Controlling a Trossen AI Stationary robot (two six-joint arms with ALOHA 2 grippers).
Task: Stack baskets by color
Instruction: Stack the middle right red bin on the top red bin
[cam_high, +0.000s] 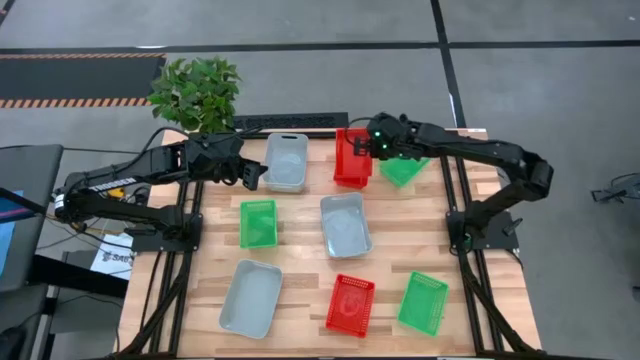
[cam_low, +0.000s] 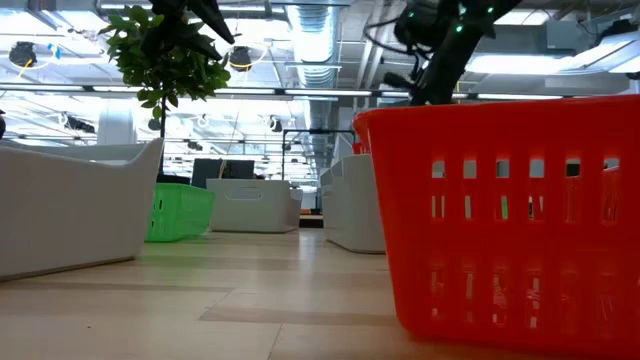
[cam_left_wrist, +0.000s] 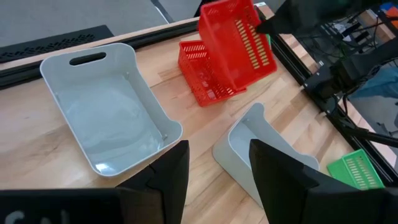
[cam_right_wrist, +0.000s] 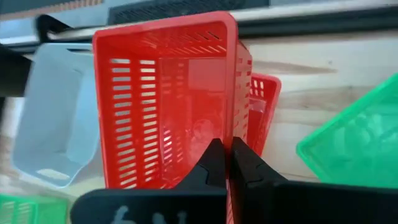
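From above, the near edge of the wooden table (cam_high: 300, 310) carries a grey-blue basket (cam_high: 250, 297), a red basket (cam_high: 351, 304) and a green basket (cam_high: 424, 302) in a row, well apart from one another. In the middle of the table lie a second green basket (cam_high: 257, 222) and a second grey-blue basket (cam_high: 345, 224). At the far edge, the left gripper (cam_high: 250, 175) hangs just beside a third grey-blue basket (cam_high: 286, 160); its wrist view shows its two dark fingers (cam_left_wrist: 175, 180) standing apart with nothing between them, above the gap between that basket and the middle grey-blue one. The right gripper (cam_high: 378, 143) is at the far edge too, its fingers pinched together on the wall of a raised red basket (cam_right_wrist: 165, 99). The right wrist view shows this basket tipped up over another red basket (cam_right_wrist: 264, 102) that lies on the table, a pairing that reads only as one red block from above; the left wrist view confirms the tilt. A third green basket (cam_high: 403, 168) lies beside them, under the right arm. The low view mainly shows the near red basket's mesh wall filling its right side, with pale baskets and a green one beyond. Past the far-left corner stands a potted plant (cam_high: 196, 92).
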